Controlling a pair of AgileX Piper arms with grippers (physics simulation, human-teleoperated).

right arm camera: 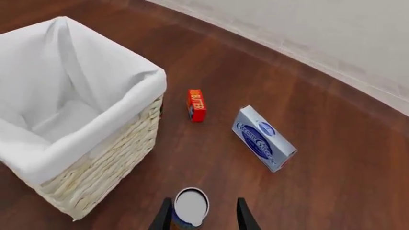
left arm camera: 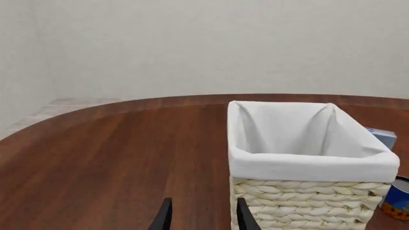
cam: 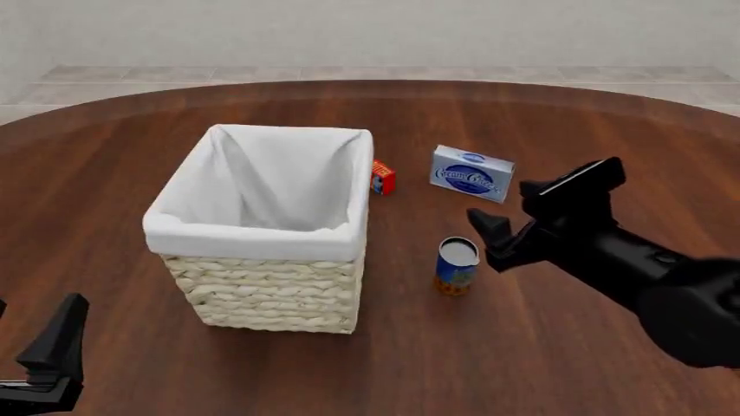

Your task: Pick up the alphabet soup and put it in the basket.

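- The alphabet soup (cam: 457, 266) is seen upright on the table (cam: 555, 347), just right of the basket (cam: 269, 234) and apart from it.
- In the right wrist view the can (right arm camera: 190, 207) is framed between the two dark fingers (right arm camera: 243, 215); no contact is shown.
- The right gripper (cam: 486, 236) is held just right of the can and a little above it, jaws spread wide, nothing gripped.
- The left gripper (left arm camera: 203, 215) is parked low at the near left of the table, fingers parted, nothing between them.
- The cream cheese box (cam: 472, 173) is seen beyond the can; the small red-orange box (cam: 383, 178) lies just beside the basket's far right corner.
- The basket's white lining is seen with nothing inside.
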